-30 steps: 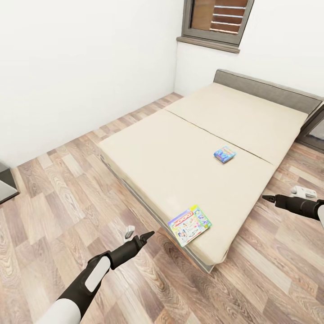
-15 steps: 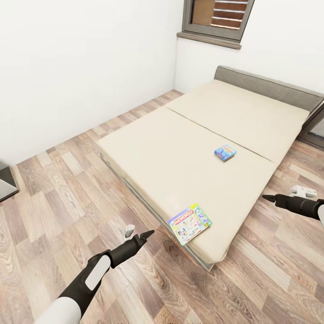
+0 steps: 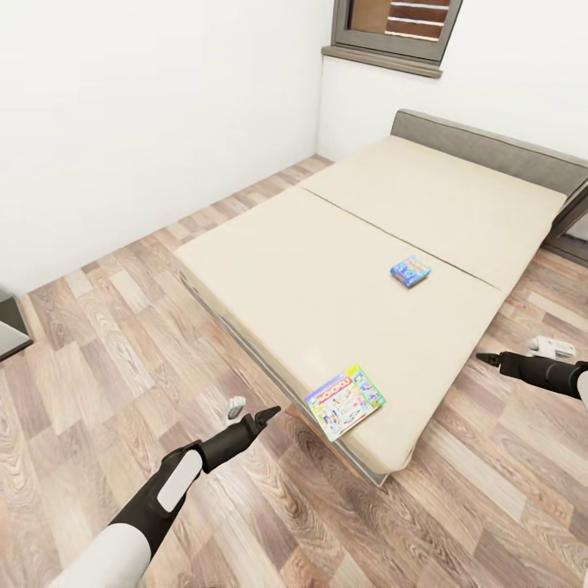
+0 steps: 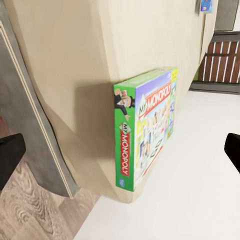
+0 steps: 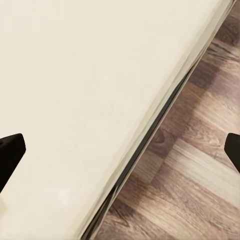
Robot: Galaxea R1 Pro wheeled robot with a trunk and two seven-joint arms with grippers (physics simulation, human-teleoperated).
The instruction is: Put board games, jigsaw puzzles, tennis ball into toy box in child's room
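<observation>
The bed (image 3: pixel 343 269) is matt beige cloth, smooth. The floor (image 3: pixel 98 351) looks like grained wood planks. The Monopoly box (image 4: pixel 145 127) is glossy printed card. The walls (image 3: pixel 147 106) are plain matt white.

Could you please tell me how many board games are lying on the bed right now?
2: the Monopoly box at the bed's near corner, and a small blue box mid-mattress.

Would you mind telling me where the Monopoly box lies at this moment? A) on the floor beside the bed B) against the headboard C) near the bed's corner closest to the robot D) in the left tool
C: the Monopoly box lies flat on the bed by its near corner, apart from the left tool.
</observation>
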